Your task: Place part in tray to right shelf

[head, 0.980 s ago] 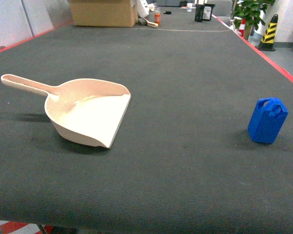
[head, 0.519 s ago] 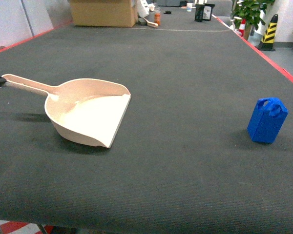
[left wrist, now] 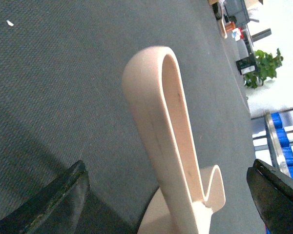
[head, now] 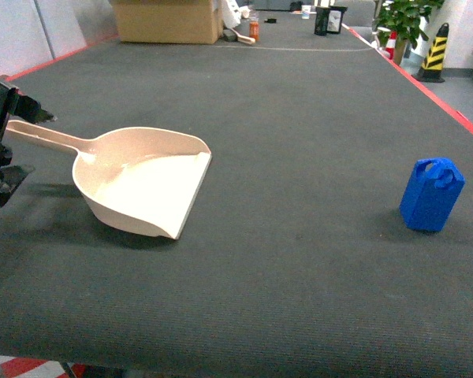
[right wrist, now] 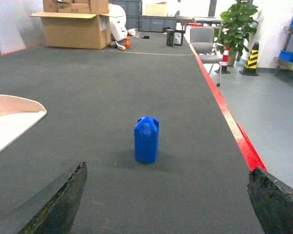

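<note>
Straddling tray handle: left gripper (head: 4, 142) jaws spread, handle tip between them, contact unclear | tray (head: 142, 185) flat on dark table (head: 299, 118), long axis handle far-left to lip right | part (head: 432, 194) upright, tab up, well right | right gripper (right wrist: 166, 204) jaws apart, empty, facing part

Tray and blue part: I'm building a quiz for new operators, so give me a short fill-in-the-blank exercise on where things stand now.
1. The left gripper straddles the tray's ____ with its fingers open.
2. The blue part stands ____ on the dark table.
3. The tray's scoop holds ____.
4. In the right wrist view, the part lies ahead of the ____ right gripper.

Missing words: handle; upright; nothing; open
</note>
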### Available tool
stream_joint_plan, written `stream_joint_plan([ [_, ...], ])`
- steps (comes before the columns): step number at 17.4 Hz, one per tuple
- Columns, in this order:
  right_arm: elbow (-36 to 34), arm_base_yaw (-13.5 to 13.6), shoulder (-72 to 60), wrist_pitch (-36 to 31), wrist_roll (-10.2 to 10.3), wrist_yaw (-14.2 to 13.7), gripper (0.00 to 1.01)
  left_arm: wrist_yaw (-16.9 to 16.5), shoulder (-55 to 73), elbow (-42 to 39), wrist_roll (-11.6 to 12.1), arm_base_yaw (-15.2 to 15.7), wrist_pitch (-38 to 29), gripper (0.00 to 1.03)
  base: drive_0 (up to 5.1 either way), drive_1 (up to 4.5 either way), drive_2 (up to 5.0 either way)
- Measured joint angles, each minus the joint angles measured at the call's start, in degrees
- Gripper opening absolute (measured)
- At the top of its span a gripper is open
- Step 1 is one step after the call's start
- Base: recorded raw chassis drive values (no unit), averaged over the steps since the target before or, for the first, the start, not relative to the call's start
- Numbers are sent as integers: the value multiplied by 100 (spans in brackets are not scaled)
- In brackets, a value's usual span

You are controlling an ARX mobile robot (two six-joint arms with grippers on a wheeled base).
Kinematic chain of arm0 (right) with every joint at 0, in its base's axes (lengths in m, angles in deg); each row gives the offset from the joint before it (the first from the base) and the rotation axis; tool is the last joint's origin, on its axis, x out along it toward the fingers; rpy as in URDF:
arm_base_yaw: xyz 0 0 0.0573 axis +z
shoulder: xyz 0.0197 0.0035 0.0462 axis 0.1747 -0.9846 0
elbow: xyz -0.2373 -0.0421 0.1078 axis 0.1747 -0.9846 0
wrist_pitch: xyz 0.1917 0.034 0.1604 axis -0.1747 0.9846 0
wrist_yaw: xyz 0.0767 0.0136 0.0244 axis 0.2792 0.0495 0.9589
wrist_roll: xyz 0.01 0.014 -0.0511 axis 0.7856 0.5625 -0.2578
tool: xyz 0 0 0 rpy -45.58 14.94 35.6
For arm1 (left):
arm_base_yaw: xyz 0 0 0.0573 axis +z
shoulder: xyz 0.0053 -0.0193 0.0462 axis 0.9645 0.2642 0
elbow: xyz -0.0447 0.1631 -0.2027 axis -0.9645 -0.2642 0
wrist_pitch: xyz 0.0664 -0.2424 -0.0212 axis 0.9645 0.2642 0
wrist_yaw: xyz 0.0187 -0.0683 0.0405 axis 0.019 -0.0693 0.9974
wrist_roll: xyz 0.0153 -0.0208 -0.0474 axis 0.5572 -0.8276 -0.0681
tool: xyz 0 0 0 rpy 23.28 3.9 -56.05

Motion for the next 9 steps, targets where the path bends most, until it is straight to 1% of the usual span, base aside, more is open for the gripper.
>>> stream_joint_plan([
  [2,-2,0,0,2,0,0,98,-79,400,501,-120,-4,120,98,0,0,0],
  [4,0,0,0,2,0,0,98,-138,614,896,-160,-61,208,98,0,0,0],
  [5,0,0,0,0,0,0,98,-212,675,1016,-162,-90,166,93,0,0,0],
  [6,-2,0,0,2,0,0,98,-293,748,1156,-208,-155,50,81,0,0,0],
  [8,0,0,0,2,0,0,98,-358,828,1239,-350,-221,-162,64,0,0,0],
  [9,0,0,0,2,0,0,98,-433,905,1296,-452,-254,-234,50,0,0,0],
])
